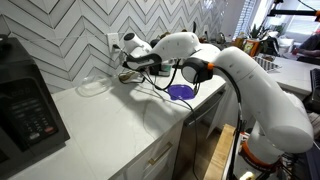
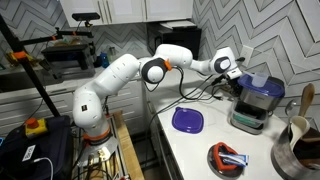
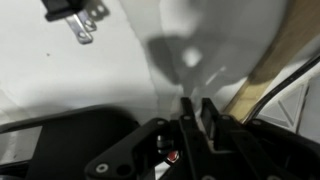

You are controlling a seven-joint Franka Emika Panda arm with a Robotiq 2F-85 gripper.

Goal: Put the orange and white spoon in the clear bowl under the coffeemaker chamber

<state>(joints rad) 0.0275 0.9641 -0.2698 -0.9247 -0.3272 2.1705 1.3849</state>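
The gripper (image 3: 197,108) is in the narrow state: in the wrist view its two fingers (image 3: 186,118) stand almost together, with only a thin gap between them. It cannot be determined whether anything is clamped in that gap. A tan-orange shaft (image 3: 272,62) runs diagonally from just beside the fingers outward to one side. It may be the handle of the orange and white spoon, but blur prevents confirmation. The clear bowl (image 1: 95,85) rests on the white counter (image 1: 120,125), ahead of the fingertips and below them, apart from the tool. A black electrical plug (image 3: 75,18) lies on the surface farther ahead of the fingers, off to the opposite side from the shaft. In both exterior views the gripper (image 1: 128,63) (image 2: 237,86) is raised above the counter. A purple plate (image 2: 187,120) lies behind the tool, beneath the forearm.
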